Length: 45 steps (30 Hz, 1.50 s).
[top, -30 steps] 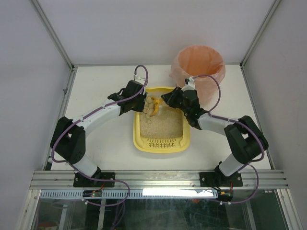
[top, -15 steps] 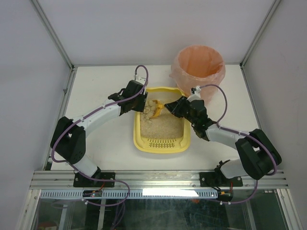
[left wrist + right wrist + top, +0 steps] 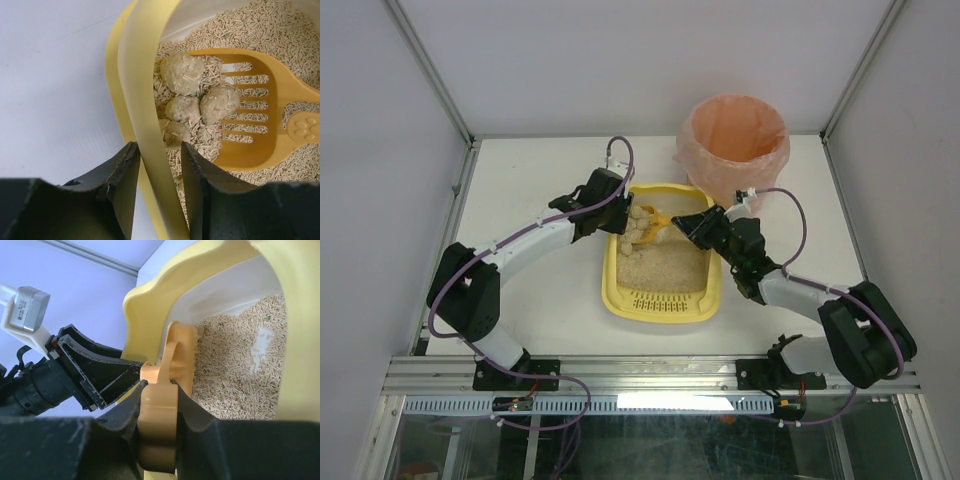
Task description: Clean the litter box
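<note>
The pale-yellow litter box (image 3: 660, 312) lies mid-table, with beige litter and its grate at the near end. My left gripper (image 3: 618, 205) straddles its far-left rim (image 3: 145, 90), with the jaws part open around the rim (image 3: 160, 147). My right gripper (image 3: 692, 225) is shut on the handle of the orange slotted scoop (image 3: 657, 218), which also shows in the right wrist view (image 3: 160, 415). The scoop's head (image 3: 260, 130) lies flat in the litter at the far-left corner. Several tan clumps (image 3: 200, 97) sit at its front edge, partly on it.
A round bin lined with a pink-orange bag (image 3: 735, 140) stands at the back right, just behind the litter box. Metal frame posts run along the table's left and right sides. White table surface (image 3: 530, 180) lies left of the box.
My right arm has swung lower and to the right, laying the scoop flatter and pushing its head against the clumps. The litter box has shifted slightly right. The left gripper stays on the rim.
</note>
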Each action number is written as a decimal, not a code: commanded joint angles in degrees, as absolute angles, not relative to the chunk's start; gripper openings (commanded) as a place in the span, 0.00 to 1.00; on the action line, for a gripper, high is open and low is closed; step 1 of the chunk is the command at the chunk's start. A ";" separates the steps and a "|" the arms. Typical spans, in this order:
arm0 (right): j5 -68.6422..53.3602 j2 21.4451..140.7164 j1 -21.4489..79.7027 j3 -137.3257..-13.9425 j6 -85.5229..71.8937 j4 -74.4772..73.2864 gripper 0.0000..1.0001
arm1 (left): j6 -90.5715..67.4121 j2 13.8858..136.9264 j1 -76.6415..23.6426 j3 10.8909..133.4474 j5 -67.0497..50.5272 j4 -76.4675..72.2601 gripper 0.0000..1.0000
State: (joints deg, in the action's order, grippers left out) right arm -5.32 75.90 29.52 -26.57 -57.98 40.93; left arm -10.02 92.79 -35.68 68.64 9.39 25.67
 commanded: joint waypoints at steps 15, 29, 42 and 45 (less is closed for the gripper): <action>-0.47 60.27 26.32 -25.71 -54.56 31.69 0.00 | -8.67 93.34 -35.80 69.88 9.14 26.46 0.38; -4.80 49.97 22.91 -20.33 -56.31 29.85 0.00 | -8.53 93.38 -35.84 69.95 9.79 26.46 0.38; -16.57 41.80 13.92 -9.68 -72.25 39.99 0.00 | -8.30 93.27 -35.85 69.95 10.51 26.57 0.41; -19.75 43.06 10.13 -6.76 -76.98 46.78 0.00 | -8.26 93.25 -35.82 69.98 10.54 26.63 0.40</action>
